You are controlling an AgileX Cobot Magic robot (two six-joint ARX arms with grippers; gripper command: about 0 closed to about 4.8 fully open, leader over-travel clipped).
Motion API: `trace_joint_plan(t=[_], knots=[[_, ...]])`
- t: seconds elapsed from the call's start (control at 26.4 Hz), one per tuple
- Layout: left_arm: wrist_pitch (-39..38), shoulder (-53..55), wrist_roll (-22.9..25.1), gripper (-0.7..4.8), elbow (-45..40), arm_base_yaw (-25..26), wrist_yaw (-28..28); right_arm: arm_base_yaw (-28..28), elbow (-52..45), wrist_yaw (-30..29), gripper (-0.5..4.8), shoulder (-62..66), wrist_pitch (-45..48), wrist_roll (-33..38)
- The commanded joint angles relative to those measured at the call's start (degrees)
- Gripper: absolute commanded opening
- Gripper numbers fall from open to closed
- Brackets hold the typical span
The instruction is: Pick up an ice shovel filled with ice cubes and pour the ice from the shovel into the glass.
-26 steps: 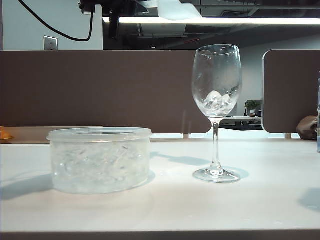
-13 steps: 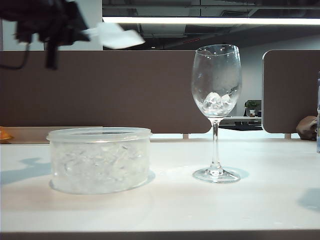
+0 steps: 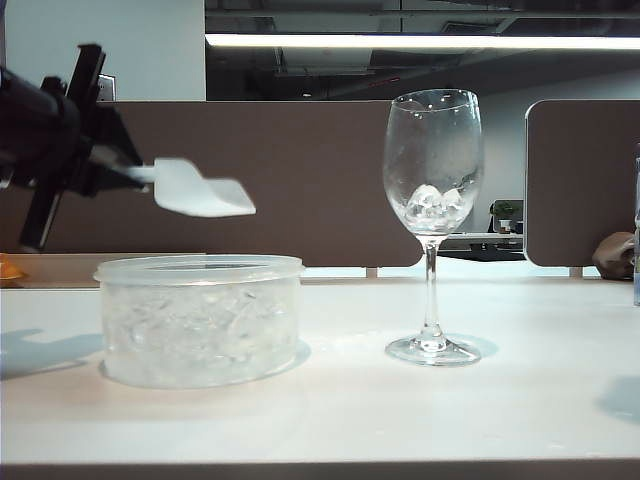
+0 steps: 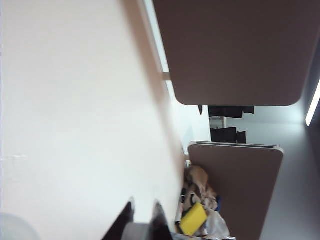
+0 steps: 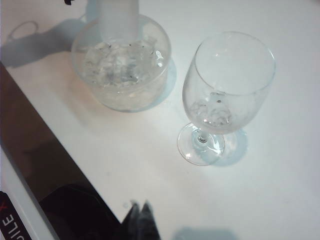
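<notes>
My left gripper (image 3: 125, 172) hangs at the left, shut on the thin handle of the whitish ice shovel (image 3: 198, 190), whose bowl floats level just above the round clear tub (image 3: 200, 320). Whether the scoop holds anything cannot be told. In the left wrist view the dark fingers (image 4: 131, 220) clamp the grey handle (image 4: 138, 232). The tall stemmed glass (image 3: 433, 200) stands to the right with a few ice cubes (image 3: 433, 205) in its bowl. The right wrist view looks down on the glass (image 5: 227, 85), the tub (image 5: 120, 65) and the shovel (image 5: 118, 20). My right gripper (image 5: 140, 210) is shut on nothing, apart from both.
The tub is packed with ice (image 3: 200, 325). Brown partition panels (image 3: 250, 180) close off the table's far side. A brown lump (image 3: 612, 255) lies at the far right and something orange (image 3: 8, 268) at the far left. The table's dark edge (image 5: 40, 160) runs beside my right gripper.
The left gripper has carried the shovel from high above the tub's right end leftward and down, to just above the tub. Glass, tub and right arm have stayed put.
</notes>
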Motion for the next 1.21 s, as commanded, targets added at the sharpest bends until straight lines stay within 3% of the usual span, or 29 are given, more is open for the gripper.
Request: trace_joint_plan(t=[0.04, 0.38, 0.68, 0.8, 0.87, 0.91, 1.06, 1.21], knots=[[0.98, -0.2, 0.63, -0.06, -1.44, 0.04, -1.92, -0.02, 0.24, -0.15, 0.0, -0.13, 0.61, 0.04], [0.94, -0.2, -0.04, 0.01, -6.86, 0.04, -7.43, -0.02, 0.24, -0.17, 0.0, -0.13, 0.61, 0.04], [1.18, -0.2, 0.0, 1.27, -7.06, 0.04, -11.47, -0.02, 0.24, -0.17, 0.0, -0.13, 0.61, 0.04], [1.97, -0.2, 0.02, 1.33, -7.06, 0.04, -11.91, -0.02, 0.24, -0.15, 0.0, -0.13, 0.61, 0.04], [4.52, -0.22, 0.17, 2.09, -7.06, 0.07, -13.68, -0.02, 0.24, -0.15, 0.0, -0.13, 0.61, 0.04], [6.05, -0.28, 0.15, 2.15, -7.06, 0.07, -14.47, -0.02, 0.24, -0.17, 0.0, -0.13, 0.61, 0.04], [7.5, -0.33, 0.15, 2.13, -7.34, 0.09, -16.11, -0.02, 0.24, -0.15, 0.0, -0.13, 0.61, 0.04], [7.52, -1.57, 0.17, 1.66, -8.9, 0.11, -19.15, -0.02, 0.24, -0.17, 0.0, -0.13, 0.61, 0.04]])
